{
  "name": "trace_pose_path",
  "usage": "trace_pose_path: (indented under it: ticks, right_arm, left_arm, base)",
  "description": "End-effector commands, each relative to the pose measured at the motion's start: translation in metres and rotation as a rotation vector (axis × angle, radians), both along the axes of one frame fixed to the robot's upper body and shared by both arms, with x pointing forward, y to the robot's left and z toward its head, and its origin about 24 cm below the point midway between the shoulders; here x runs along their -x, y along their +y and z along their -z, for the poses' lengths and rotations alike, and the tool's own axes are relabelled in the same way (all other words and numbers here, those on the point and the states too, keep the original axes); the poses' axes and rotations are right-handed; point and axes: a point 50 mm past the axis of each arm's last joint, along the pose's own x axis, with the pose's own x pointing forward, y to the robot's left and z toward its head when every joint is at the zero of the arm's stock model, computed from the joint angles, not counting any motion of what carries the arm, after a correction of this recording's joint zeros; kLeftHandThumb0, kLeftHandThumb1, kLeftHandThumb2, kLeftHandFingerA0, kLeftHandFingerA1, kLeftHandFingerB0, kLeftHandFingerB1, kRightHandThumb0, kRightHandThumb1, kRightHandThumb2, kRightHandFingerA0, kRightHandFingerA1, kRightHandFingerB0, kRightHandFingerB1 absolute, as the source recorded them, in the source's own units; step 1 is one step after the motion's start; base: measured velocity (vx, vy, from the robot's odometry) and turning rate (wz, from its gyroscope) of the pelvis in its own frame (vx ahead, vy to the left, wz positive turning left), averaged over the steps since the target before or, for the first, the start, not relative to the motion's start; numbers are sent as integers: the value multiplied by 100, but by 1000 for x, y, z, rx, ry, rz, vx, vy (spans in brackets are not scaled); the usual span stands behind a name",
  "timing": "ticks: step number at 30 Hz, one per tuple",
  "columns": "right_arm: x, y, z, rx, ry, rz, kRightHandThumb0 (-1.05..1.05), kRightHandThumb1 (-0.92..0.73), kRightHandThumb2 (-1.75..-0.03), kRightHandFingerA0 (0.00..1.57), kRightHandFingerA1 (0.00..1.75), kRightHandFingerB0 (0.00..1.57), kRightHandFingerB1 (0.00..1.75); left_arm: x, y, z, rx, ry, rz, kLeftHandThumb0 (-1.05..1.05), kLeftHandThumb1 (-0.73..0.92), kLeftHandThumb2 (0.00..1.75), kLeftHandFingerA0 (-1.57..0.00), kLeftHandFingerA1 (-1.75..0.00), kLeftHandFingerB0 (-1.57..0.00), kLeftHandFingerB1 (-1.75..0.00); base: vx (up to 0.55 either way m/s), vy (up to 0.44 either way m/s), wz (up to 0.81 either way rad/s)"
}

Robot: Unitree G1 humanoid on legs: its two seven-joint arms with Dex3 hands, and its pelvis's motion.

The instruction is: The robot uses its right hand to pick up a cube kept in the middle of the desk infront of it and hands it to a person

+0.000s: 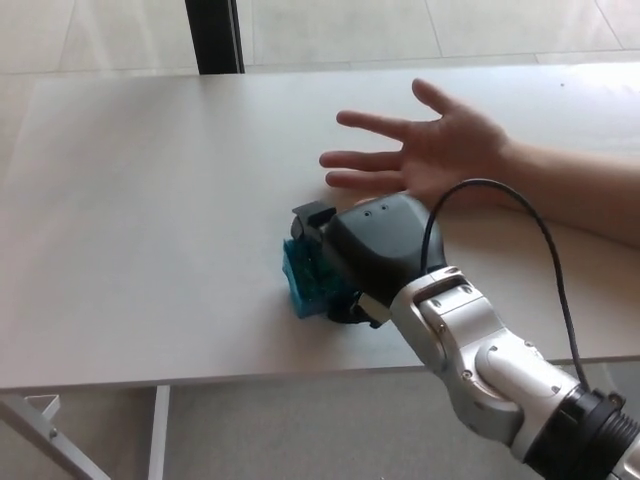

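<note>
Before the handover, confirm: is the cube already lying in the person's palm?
No, the cube sits on the desk at the right hand.

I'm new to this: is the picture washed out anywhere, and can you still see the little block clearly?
Head view: strong light bleaches the white desk, especially its far right edge. The teal cube is in focus but half hidden behind the right hand; the person's hand is sharp; faint shadows only.

Post (214,35): dark, upright, behind the desk's far edge. Floor (420,25): pale tiles, beyond the desk. Frame (40,425): white metal, slanted strut and leg, beneath the desk's near-left corner.
</note>
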Motion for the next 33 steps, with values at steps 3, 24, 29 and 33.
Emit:
trace_pose_path:
  ticks: [3, 24, 29, 33]
  right_arm:
    - [-17, -34, -47, -236, -249, 14, -29, -60, -72, 86, 175, 81, 130]
    - [-67, -75, -82, -140, -295, 133, -36, -60, -58, 99, 165, 95, 60]
    - [-70, -77, -64, -47, -250, 145, -33, -66, -63, 91, 160, 93, 70]
    - [-72, -82, -49, 56, -236, 169, -28, -62, -66, 88, 164, 88, 103]
  left_arm:
    - [3, 5, -5, -55, 12, 25, -71, 72, 62, -68, -50, -50, -41]
    - [4, 2, -2, -48, 9, 24, -70, 73, 62, -70, -50, -52, -41]
    - [4, 2, -2, -58, 10, 21, -71, 73, 62, -70, -51, -52, -41]
    - [2, 1, -1, -54, 9, 29, -71, 72, 62, -71, -51, -54, -42]
  base:
    - [0, 0, 0]
    - [0, 0, 0]
    - [0, 0, 0]
    - [0, 0, 0]
